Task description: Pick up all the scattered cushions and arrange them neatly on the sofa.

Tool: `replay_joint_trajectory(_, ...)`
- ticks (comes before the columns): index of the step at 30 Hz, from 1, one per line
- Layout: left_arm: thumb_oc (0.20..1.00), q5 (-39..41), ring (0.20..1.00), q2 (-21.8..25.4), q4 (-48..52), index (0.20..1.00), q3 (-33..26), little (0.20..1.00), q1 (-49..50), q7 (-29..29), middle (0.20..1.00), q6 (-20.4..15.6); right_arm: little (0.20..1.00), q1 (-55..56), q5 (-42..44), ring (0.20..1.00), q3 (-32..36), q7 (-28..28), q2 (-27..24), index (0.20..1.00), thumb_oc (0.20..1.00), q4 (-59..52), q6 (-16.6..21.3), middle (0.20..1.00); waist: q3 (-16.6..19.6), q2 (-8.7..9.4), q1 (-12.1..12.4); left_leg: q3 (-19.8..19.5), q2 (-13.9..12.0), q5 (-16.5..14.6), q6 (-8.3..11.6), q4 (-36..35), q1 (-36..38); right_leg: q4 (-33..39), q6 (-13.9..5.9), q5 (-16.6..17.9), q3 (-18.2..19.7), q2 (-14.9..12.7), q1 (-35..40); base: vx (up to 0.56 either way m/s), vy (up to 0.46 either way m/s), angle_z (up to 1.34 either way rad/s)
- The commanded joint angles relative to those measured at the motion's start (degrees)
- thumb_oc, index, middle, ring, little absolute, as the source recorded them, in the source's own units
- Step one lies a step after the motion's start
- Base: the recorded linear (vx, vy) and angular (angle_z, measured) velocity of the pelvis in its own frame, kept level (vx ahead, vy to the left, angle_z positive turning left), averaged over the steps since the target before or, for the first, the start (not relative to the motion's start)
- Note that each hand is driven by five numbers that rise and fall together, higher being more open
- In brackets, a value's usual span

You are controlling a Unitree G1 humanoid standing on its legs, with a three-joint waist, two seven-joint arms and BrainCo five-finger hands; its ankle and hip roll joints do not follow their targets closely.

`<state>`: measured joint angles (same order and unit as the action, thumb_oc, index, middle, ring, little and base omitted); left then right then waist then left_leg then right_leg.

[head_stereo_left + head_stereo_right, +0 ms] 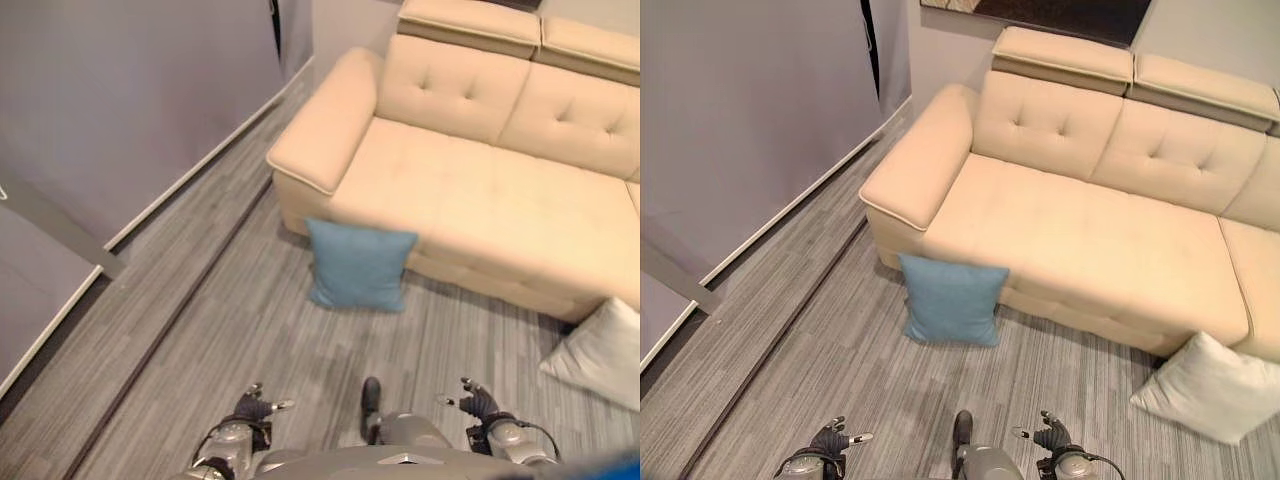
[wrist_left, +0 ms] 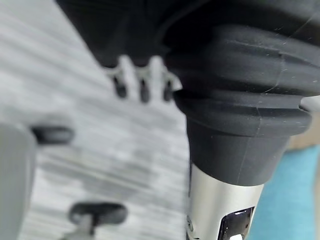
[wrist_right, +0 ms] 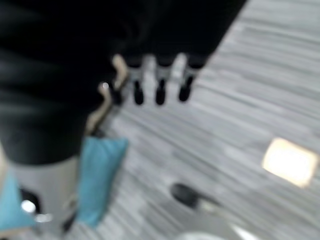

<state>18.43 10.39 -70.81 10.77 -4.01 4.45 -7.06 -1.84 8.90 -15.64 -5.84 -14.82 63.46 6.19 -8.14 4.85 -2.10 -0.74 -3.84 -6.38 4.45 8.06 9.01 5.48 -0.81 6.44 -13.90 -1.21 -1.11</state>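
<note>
2 cushions lie off the sofa (image 1: 1090, 230): the blue cushion (image 1: 951, 300) leans against its front edge, the white cushion (image 1: 1210, 388) on the floor (image 1: 840, 340) by the right end — bare floor between. Left hand (image 1: 255, 404) and right hand (image 1: 476, 398) hang low, fingers relaxed, empty.

We saw the sofa (image 1: 1090, 230) standing behind everything, a wall (image 1: 740, 130) to its left. One cushion (image 1: 950, 300) leaned on its front, below the left armrest. Another cushion (image 1: 1210, 385) lay on the floor (image 1: 790, 350), far right.
</note>
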Motion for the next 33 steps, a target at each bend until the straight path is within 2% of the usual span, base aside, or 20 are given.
replay_joint_trajectory(1,1.000,-1.5,1.000,1.1,1.4,1.000,1.1,1.000,-1.8,-0.5,1.000,-1.1,1.000,-1.0,1.6,1.000,-1.2,-0.4,-1.6,1.000,1.000,-0.4,1.9,1.000,-1.0,0.72,-0.5,3.8,3.8,4.1,0.58,8.0,-5.7,-4.0,-3.70,-3.4,1.7,-1.9,0.2,0.11,-0.118,0.59)
replay_joint_trajectory(3,1.000,-1.1,1.000,1.1,2.0,1.000,1.8,1.000,-2.3,-0.6,1.000,-1.0,1.000,-1.2,2.2,1.000,-1.2,-0.7,-1.8,1.000,1.000,0.0,1.9,1.000,-2.0,1.11,0.0,5.8,2.3,4.9,0.27,8.9,-9.0,-3.1,-3.21,-4.5,1.2,-2.2,2.1,0.08,-0.043,0.21)
replay_joint_trajectory(5,1.000,-0.9,1.000,1.1,1.9,1.000,1.9,1.000,-2.4,-0.6,1.000,-0.9,1.000,-1.5,2.5,1.000,-1.3,-0.6,-1.7,1.000,1.000,0.0,1.9,1.000,-2.2,1.53,0.6,6.9,1.7,3.3,-0.70,4.9,-10.7,-2.5,-3.57,-5.3,0.8,-2.5,3.2,0.15,-0.006,0.16)
replay_joint_trajectory(6,1.000,-1.1,1.000,1.2,2.0,1.000,1.8,1.000,-2.2,-0.4,1.000,-0.8,1.000,-1.4,2.5,1.000,-1.5,-0.6,-1.7,1.000,1.000,-1.0,2.0,1.000,-2.1,1.59,0.8,6.8,1.4,3.9,-0.98,2.0,-11.5,-2.3,-3.68,-5.8,1.0,-2.3,3.7,0.19,0.024,0.28)
replay_joint_trajectory(8,1.000,-1.2,1.000,1.3,1.9,1.000,1.7,1.000,-1.9,-0.2,1.000,-0.7,1.000,-1.4,2.4,1.000,-1.7,-0.8,-1.5,1.000,1.000,-0.8,2.1,1.000,-2.1,1.20,1.4,5.9,0.3,7.6,-0.54,-2.7,-13.4,-2.3,-3.79,-6.6,1.5,-1.7,4.5,0.25,0.082,0.11)
replay_joint_trajectory(9,1.000,-1.3,1.000,1.3,1.4,1.000,1.6,1.000,-1.6,0.0,1.000,-0.8,1.000,-1.3,2.3,1.000,-1.8,-1.0,-1.2,1.000,1.000,-0.7,2.1,1.000,-2.0,0.62,1.8,5.7,-1.2,12.2,0.47,-6.4,-15.8,-2.3,-3.65,-8.0,2.2,-1.1,5.8,0.32,0.131,-0.08)
replay_joint_trajectory(11,1.000,-1.4,1.000,1.4,1.2,1.000,1.5,1.000,-1.4,-0.1,1.000,-0.6,1.000,-1.2,2.6,1.000,-1.8,-0.9,-1.1,1.000,1.000,-0.6,2.1,1.000,-2.2,0.45,2.1,7.4,-2.0,14.7,1.04,-8.1,-16.9,-2.7,-3.47,-9.2,2.4,-0.9,7.1,0.28,0.147,-0.18)
replay_joint_trajectory(16,1.000,-1.7,1.000,1.6,1.1,1.000,1.4,1.000,-0.8,-0.6,1.000,-0.6,1.000,-1.0,2.3,1.000,-1.5,-0.2,0.1,1.000,1.000,-1.3,2.0,1.000,-0.3,1.15,3.3,7.4,0.8,9.6,-1.65,-4.6,-15.3,-8.2,-5.45,-11.5,3.9,-4.3,8.7,0.31,0.250,-0.26)
replay_joint_trajectory(18,1.000,-2.0,1.000,1.9,1.4,1.000,1.8,1.000,-0.9,-0.7,1.000,-0.6,1.000,-1.5,1.6,1.000,-1.9,0.1,0.5,1.000,1.000,-1.2,1.7,1.000,-0.3,1.27,3.4,7.8,1.9,7.9,-2.91,-3.1,-14.8,-12.7,-6.54,-10.7,4.6,-5.4,7.4,0.18,0.204,-0.17)
replay_joint_trajectory(19,1.000,-2.0,1.000,1.9,1.4,1.000,1.8,1.000,-0.9,-0.7,1.000,-0.6,1.000,-1.5,1.6,1.000,-1.8,0.1,0.5,1.000,1.000,-1.2,1.7,1.000,-0.3,1.29,3.5,7.9,1.9,7.8,-2.93,-3.0,-14.9,-12.9,-6.57,-10.8,4.7,-5.5,7.3,0.15,0.219,-0.15)
replay_joint_trajectory(21,1.000,-1.7,1.000,3.3,2.4,1.000,2.0,1.000,-2.0,-0.3,1.000,-0.7,1.000,-3.0,1.0,1.000,-2.6,-0.1,0.6,1.000,1.000,-2.4,1.8,1.000,-1.6,0.50,2.8,7.8,2.9,6.0,-5.28,-3.4,-12.2,-24.5,-8.27,-4.6,7.0,-6.6,0.0,0.16,0.258,-0.06)
replay_joint_trajectory(24,1.000,-1.9,1.000,3.6,2.7,1.000,2.0,1.000,-2.0,-0.2,1.000,-0.7,1.000,-3.0,1.0,1.000,-2.6,-0.1,0.6,1.000,1.000,-2.9,1.7,1.000,-2.0,-0.16,2.6,8.1,3.1,5.0,-5.78,-3.9,-10.7,-26.4,-7.94,-4.7,5.6,-7.5,-2.0,0.13,0.143,-0.07)
replay_joint_trajectory(26,1.000,-2.1,1.000,3.8,2.6,1.000,1.8,1.000,-2.0,-0.2,1.000,-0.7,1.000,-2.9,0.8,1.000,-2.8,0.0,0.5,1.000,1.000,-3.2,1.7,1.000,-2.0,-0.23,2.3,8.2,3.3,4.8,-5.72,-4.5,-9.9,-24.9,-7.58,-5.0,4.5,-7.6,-2.7,0.15,0.055,-0.16)
replay_joint_trajectory(27,1.000,-2.4,1.000,4.0,2.2,1.000,1.4,1.000,-1.9,-0.3,1.000,-0.7,1.000,-3.0,0.3,1.000,-2.8,0.1,0.1,1.000,1.000,-3.2,1.6,1.000,-1.9,-0.30,2.3,8.4,3.5,4.1,-5.48,-5.7,-8.2,-19.9,-7.33,-5.4,1.7,-8.4,-2.6,0.20,-0.017,-0.30)
replay_joint_trajectory(28,1.000,-2.3,1.000,4.0,2.2,1.000,1.2,1.000,-1.8,-0.4,1.000,-0.7,1.000,-3.0,0.1,1.000,-2.8,0.0,0.0,1.000,1.000,-3.2,1.6,1.000,-1.9,-0.14,2.2,8.6,3.6,3.7,-5.27,-6.0,-7.5,-16.6,-7.39,-4.8,0.6,-8.6,-2.9,0.27,-0.039,-0.21)
replay_joint_trajectory(31,1.000,-2.6,1.000,3.9,1.4,1.000,0.4,1.000,-1.6,-0.5,1.000,-0.7,1.000,-3.3,0.0,1.000,-2.7,0.0,0.0,1.000,1.000,-3.6,1.5,1.000,-2.1,0.44,1.0,8.0,4.2,3.0,-4.76,-6.9,-5.5,-9.6,-8.17,-2.3,2.1,-7.4,-4.8,0.23,-0.067,-0.22)
replay_joint_trajectory(32,1.000,-3.0,1.000,3.6,0.8,1.000,0.2,1.000,-1.4,-0.3,1.000,-0.8,1.000,-2.9,-0.2,1.000,-2.6,0.2,-0.2,1.000,1.000,-3.7,1.5,1.000,-1.9,0.59,0.8,7.6,4.1,2.3,-4.35,-6.6,-4.4,-8.9,-8.32,-2.5,2.5,-7.2,-4.3,0.27,-0.132,-0.01)
replay_joint_trajectory(33,1.000,-2.6,1.000,3.3,0.9,1.000,0.0,1.000,-0.9,-0.3,1.000,-1.0,1.000,-2.8,-0.4,1.000,-2.8,0.2,-0.2,1.000,1.000,-3.8,1.5,1.000,-1.8,0.78,1.0,8.0,4.0,1.8,-4.04,-6.1,-4.1,-8.5,-8.23,-2.2,1.4,-7.6,-3.5,0.25,-0.148,0.14)
